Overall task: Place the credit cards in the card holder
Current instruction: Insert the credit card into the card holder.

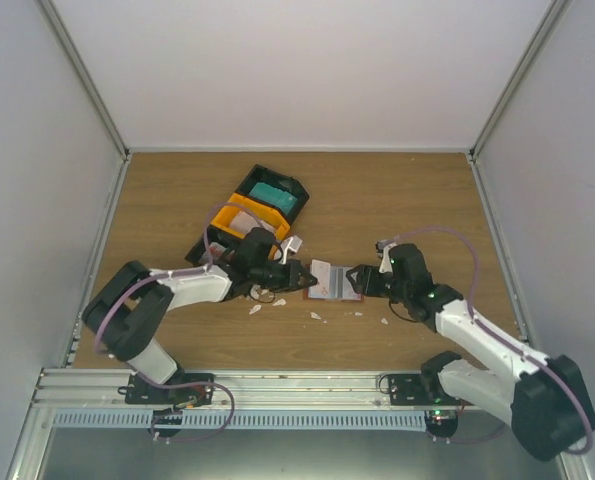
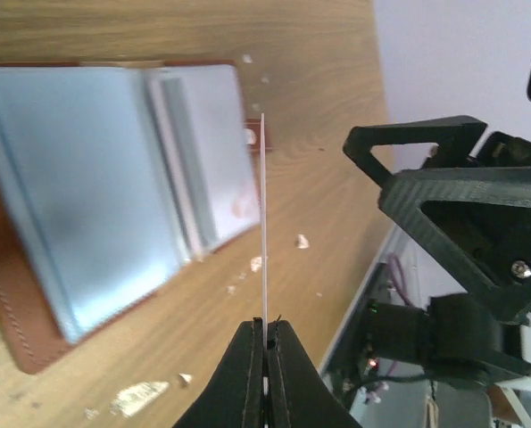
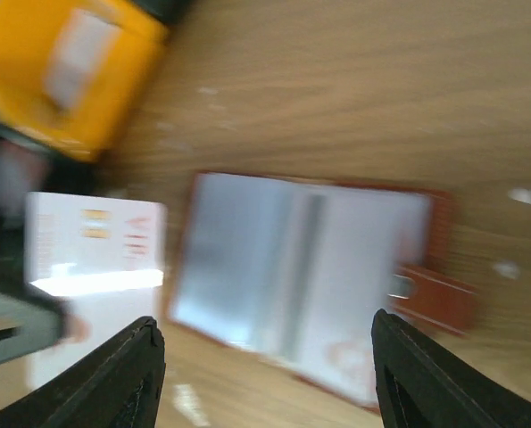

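The brown card holder (image 1: pixel 335 281) lies open on the table, its clear sleeves facing up; it also shows in the left wrist view (image 2: pixel 113 196) and the right wrist view (image 3: pixel 301 267). My left gripper (image 1: pixel 302 278) is shut on a white card with red print (image 3: pixel 95 267), seen edge-on between its fingers (image 2: pixel 263 223), over the holder's left half. My right gripper (image 1: pixel 355 278) is open and empty at the holder's right edge, its fingers (image 3: pixel 399 374) spread over it. A teal card (image 1: pixel 275 196) lies in the tray's far bin.
The black-and-orange tray (image 1: pixel 224 218) stands behind the left arm; its orange bin (image 3: pixel 60 71) holds a greyish card. White scraps (image 1: pixel 317 316) lie scattered in front of the holder. The holder's brown snap tab (image 3: pixel 435 299) sticks out sideways.
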{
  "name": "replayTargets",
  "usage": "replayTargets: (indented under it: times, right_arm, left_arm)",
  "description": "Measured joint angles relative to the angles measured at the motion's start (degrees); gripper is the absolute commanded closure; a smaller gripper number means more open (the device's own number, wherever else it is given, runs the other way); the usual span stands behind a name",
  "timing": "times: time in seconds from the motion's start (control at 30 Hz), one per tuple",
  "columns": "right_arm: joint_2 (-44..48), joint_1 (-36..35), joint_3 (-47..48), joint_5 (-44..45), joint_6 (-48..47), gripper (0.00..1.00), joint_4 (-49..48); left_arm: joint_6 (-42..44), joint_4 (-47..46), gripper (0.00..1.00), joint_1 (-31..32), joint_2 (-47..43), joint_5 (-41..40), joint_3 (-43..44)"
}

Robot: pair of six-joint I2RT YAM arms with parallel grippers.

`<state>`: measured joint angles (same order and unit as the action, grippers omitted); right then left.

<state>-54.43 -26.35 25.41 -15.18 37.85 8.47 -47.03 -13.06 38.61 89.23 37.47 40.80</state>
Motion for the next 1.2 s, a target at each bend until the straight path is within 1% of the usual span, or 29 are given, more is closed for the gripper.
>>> replayTargets:
  times: [0.1,0.17,0.3,0.5,0.67,0.93,1.2]
  right_arm:
    - [-6.19,-0.22,2.62,7.43,-1.95,0.36,6.25]
    - [-10.16,-0.55,3.69,10.64,-2.73,0.36,8.96]
    - [-16.57,-1.95,5.27,13.68,-3.58,0.37,11.96]
    - [-22.08,-2.97,7.45,14.45,-4.63,0.45,13.25]
    - [-24.17,-3.23,8.98,15.72,-4.66,0.5,13.4]
    - [-25.18,-3.28,9.68,16.33,-4.63,0.5,13.27]
    - [-25.42,-3.28,9.7,16.41,-4.59,0.51,12.85]
  left_arm:
    - [0.37,0.61,1.0,0.02,4.09,-1.22,1.55]
    - [0.55,0.5,1.0,0.04,6.21,-1.57,2.95]
    - [0.57,0.2,1.0,0.04,10.05,-1.97,5.7]
    - [0.22,-1.27,1.0,0.04,15.3,-1.29,7.91]
    - [-0.76,-3.1,1.0,0.04,18.03,-0.52,8.17]
    - [-4.02,-7.52,1.0,0.04,20.9,1.88,8.17]
    - [-6.16,-8.81,1.0,0.02,21.03,1.95,7.48]
